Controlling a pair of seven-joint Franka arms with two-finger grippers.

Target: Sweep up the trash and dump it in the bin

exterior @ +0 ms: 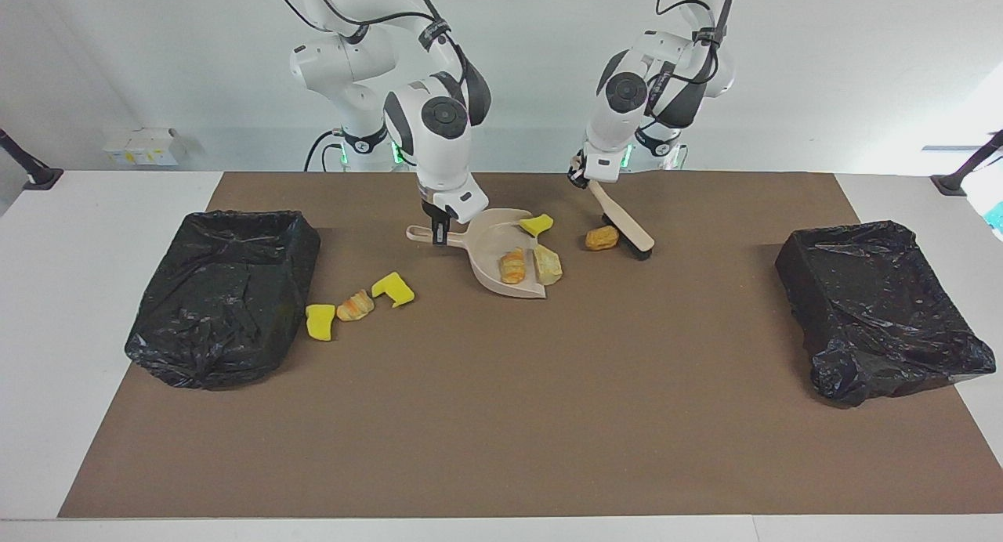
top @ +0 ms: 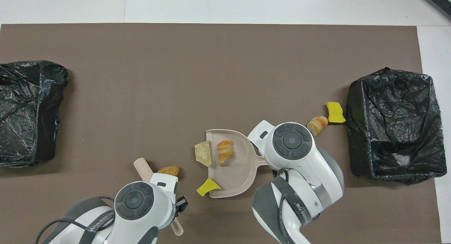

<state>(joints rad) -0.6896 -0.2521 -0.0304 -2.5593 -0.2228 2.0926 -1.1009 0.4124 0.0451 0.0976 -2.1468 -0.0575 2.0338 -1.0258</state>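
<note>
A beige dustpan (exterior: 501,240) (top: 234,168) lies on the mat, and my right gripper (exterior: 439,234) is shut on its handle. An orange croissant-like piece of trash (exterior: 513,266) (top: 224,151) lies in the pan. A tan bread lump (exterior: 548,265) (top: 203,153) straddles the pan's lip. A yellow foam chunk (exterior: 536,225) (top: 208,186) leans on the pan's corner nearer the robots. My left gripper (exterior: 581,175) is shut on the brush (exterior: 623,225), whose head touches a brown lump (exterior: 602,238) (top: 168,171).
Two yellow chunks (exterior: 320,321) (exterior: 393,289) and a striped lump (exterior: 355,305) lie beside the black-bagged bin (exterior: 223,291) (top: 394,124) at the right arm's end. Another bagged bin (exterior: 878,307) (top: 28,110) sits at the left arm's end.
</note>
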